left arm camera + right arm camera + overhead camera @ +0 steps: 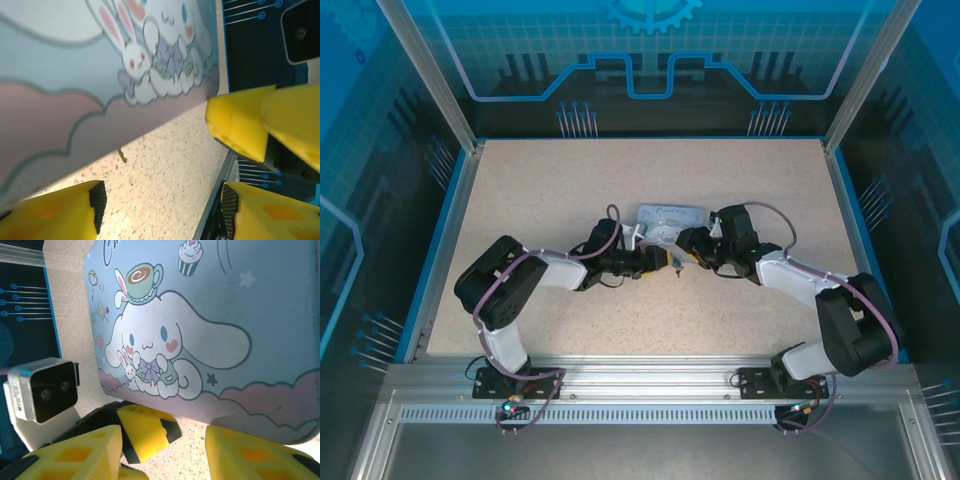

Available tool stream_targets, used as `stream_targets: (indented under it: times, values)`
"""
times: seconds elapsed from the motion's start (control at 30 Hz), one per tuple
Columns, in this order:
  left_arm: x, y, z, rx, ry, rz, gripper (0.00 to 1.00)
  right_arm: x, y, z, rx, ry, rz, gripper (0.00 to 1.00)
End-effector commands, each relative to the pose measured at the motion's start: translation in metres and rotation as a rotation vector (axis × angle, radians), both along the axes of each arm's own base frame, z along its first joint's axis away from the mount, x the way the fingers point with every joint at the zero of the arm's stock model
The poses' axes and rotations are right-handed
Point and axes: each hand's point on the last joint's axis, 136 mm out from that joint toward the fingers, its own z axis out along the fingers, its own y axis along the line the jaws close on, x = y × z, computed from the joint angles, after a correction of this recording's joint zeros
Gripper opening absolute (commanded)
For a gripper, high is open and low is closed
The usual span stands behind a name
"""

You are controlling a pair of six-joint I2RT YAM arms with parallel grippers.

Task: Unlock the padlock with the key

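Blue graphic panels (650, 60) wall in a speckled beige counter (540, 190), with an aluminium rail (650, 385) along its near edge. From that rail the left arm (550, 272) and the right arm (790, 270) bend inward and meet head to head near the middle of the counter. Just behind their meeting point lies a light blue tin (210, 315), flat on the counter and printed with a long-eared white cartoon figure, a small rabbit, a cupcake and pink clouds.

The left jaws stand open, their yellow fingers (65, 212) wide apart over bare counter beside the tin's near edge, with nothing between them. The right jaws are also parted and clamp nothing. One black-padded finger of the left arm (145, 432) pokes into the gap between them, and the left arm's wrist camera (45, 395) sits close by. The two sets of jaws therefore crowd each other in front of the tin.

In the left wrist view a tiny thin dark sliver, apparently the key (121, 156), lies on the counter right by the tin's lower edge, apart from every finger. It is too small to make out clearly.
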Motion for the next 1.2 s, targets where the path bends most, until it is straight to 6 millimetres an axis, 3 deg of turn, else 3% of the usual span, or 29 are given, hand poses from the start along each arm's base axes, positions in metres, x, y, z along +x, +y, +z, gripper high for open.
stream_targets:
  times: [0.0,0.3,0.53,0.67,0.9,1.17]
  values:
    - [0.004,0.008,0.006,-0.003,-0.042,0.011,0.7,0.014,0.003,0.003,0.007,-0.022,-0.005,0.49]
    - [0.013,0.023,0.026,-0.014,-0.076,0.057,0.75,0.034,0.007,-0.004,-0.023,-0.034,0.007,0.49]
    - [0.022,0.029,0.046,-0.032,-0.097,0.107,0.87,0.061,0.021,0.0,-0.049,-0.066,0.074,0.52]
    - [0.028,0.032,0.06,-0.053,-0.106,0.142,0.98,0.048,0.023,-0.002,-0.074,-0.084,0.131,0.5]
    - [0.036,0.045,0.085,-0.052,-0.142,0.204,0.99,0.014,0.002,-0.017,-0.157,-0.106,0.163,0.5]
    - [0.039,0.063,0.107,0.012,-0.182,0.244,0.99,0.007,-0.015,-0.031,-0.357,-0.168,0.241,0.53]
